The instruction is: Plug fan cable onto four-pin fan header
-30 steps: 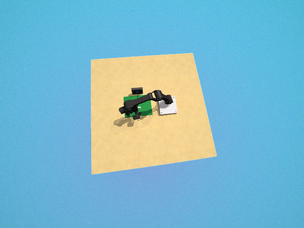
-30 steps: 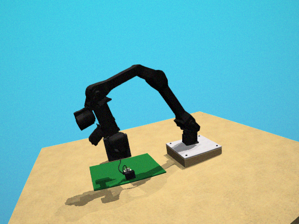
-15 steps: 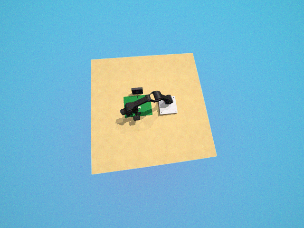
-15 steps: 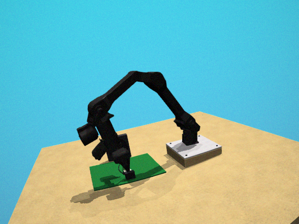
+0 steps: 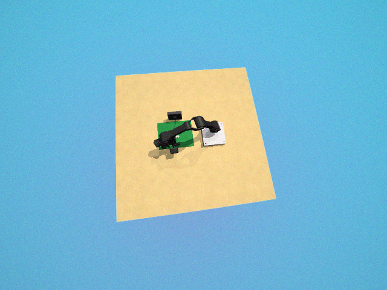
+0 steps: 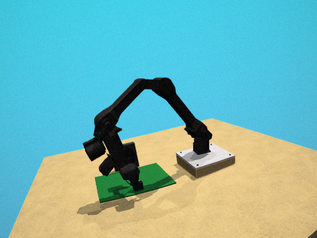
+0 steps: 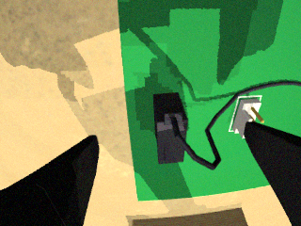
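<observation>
Wrist view: I find the gripper (image 5: 172, 142) (image 6: 132, 179) (image 7: 172, 132) fingers wide apart, clamped on nothing. The plug (image 5: 176, 144) (image 6: 138, 185) (image 7: 170, 148) lies on the board (image 5: 187, 134) (image 6: 153, 170) (image 7: 221, 184), framed between them, its long axis running across their closing line. The header (image 5: 177, 136) (image 7: 241, 115) appears beside the right-hand fingertip in frame; I judge contact there the chief risk.

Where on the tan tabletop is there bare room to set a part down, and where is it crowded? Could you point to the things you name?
Bare patches of tabletop (image 5: 187, 187) (image 6: 243, 200) show between the white base plate (image 5: 215, 140) (image 6: 219, 153) and the right edge in the top view, and nearer the bottom edge. The green board (image 5: 187, 140) (image 6: 153, 170) (image 7: 212, 174) is crowded: plug (image 7: 171, 146), cable (image 7: 207, 132), header (image 7: 242, 115) and open gripper.
</observation>
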Robot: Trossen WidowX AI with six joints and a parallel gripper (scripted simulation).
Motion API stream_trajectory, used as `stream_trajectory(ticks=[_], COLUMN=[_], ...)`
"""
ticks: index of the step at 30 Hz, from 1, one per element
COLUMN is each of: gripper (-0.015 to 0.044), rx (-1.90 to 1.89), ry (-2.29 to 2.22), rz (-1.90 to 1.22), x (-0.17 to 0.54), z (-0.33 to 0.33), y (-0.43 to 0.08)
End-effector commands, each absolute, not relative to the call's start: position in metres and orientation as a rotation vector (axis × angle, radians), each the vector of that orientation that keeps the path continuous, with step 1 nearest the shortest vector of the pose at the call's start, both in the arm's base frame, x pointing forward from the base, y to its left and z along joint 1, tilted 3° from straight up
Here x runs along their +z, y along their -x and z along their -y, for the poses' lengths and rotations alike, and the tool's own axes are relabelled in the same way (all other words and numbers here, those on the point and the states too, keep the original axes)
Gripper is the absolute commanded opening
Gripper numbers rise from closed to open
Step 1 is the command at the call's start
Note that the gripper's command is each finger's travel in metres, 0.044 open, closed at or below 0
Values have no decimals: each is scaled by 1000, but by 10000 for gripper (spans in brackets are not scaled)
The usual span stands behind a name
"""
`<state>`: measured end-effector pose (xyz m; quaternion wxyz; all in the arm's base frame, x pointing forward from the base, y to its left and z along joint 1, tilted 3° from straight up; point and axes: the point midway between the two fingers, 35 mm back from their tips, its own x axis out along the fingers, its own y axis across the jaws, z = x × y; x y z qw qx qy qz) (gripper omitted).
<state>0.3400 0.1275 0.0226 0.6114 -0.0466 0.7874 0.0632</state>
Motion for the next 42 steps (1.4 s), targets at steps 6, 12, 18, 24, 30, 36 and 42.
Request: stream_trajectory(ticks=[6, 12, 18, 24, 30, 36, 42], gripper=[440, 440, 282, 145, 105, 65, 0], rx=[147, 147, 146, 146, 146, 146, 146], ry=[104, 104, 110, 110, 110, 110, 109], rz=[-1828, -1828, -1823, -1823, -1823, -1823, -1823], x=[6, 6, 8, 8, 8, 8, 16], z=[-128, -128, -128, -128, -128, -128, -128], y=[-337, -337, -338, -338, -338, -338, -340])
